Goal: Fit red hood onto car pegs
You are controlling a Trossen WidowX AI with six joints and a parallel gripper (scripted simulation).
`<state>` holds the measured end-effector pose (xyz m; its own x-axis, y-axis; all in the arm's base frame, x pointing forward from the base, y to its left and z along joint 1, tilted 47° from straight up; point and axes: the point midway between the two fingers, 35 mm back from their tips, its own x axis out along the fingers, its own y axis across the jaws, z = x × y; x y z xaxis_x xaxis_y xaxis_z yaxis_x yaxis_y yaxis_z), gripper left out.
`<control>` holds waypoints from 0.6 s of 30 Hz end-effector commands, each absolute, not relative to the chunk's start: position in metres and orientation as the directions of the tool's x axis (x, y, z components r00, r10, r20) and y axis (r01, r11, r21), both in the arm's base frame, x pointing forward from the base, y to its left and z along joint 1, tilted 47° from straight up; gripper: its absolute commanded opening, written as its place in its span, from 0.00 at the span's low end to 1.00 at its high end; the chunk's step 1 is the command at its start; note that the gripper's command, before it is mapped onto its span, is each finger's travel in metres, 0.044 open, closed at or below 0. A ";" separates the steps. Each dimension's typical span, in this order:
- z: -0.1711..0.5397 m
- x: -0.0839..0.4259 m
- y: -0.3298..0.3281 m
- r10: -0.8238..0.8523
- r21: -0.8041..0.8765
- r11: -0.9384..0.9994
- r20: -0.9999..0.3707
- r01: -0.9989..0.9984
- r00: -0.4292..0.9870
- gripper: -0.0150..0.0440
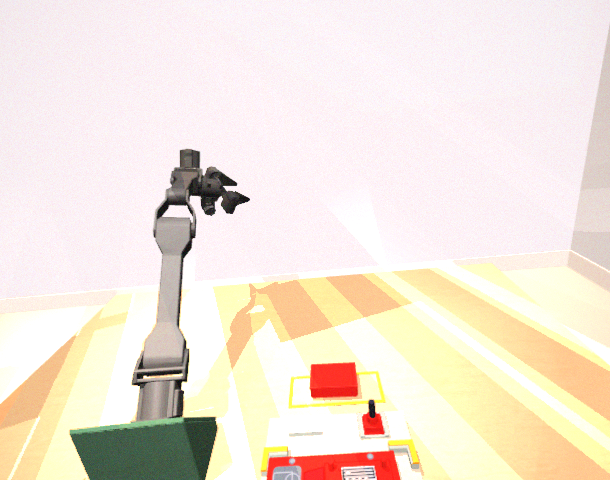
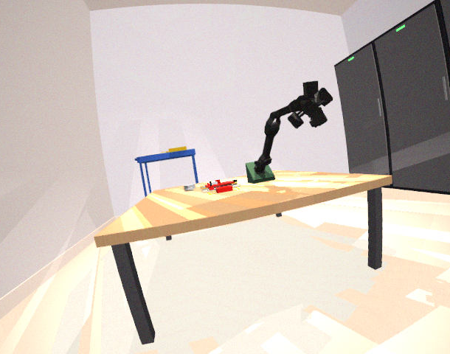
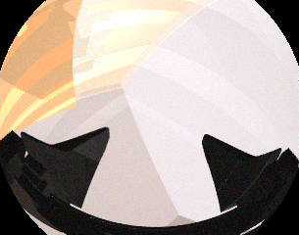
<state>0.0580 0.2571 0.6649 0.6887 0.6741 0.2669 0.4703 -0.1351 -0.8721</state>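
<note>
The hood [image 1: 333, 379] [image 2: 223, 189] is a red flat-topped box shape lying on the table inside a yellow outline. The red chassis [image 1: 315, 469] sits in the jig, with yellow corner brackets [image 1: 277, 451], and is cut off by the lower edge of the top view. A black-and-white striped block [image 1: 359, 472], apparently the engine, is on its deck, with small red pegs near it; not all four pegs show. My gripper [image 1: 242, 191] [image 3: 157, 136] is open and empty, high above the table and well away from the hood. The hood's corner holes are hidden.
A red part with a black lever [image 1: 372, 424] stands on a small white-edged spot between hood and jig. A thin pale bar [image 1: 305, 433] lies beside it. A grey item [image 2: 189, 187] lies beyond the car. The green arm base [image 1: 145, 449] [image 2: 259, 173] stands beside the jig.
</note>
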 end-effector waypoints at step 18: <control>0.591 0.123 0.328 0.685 -0.941 -0.139 0.134 0.310 0.716 1.00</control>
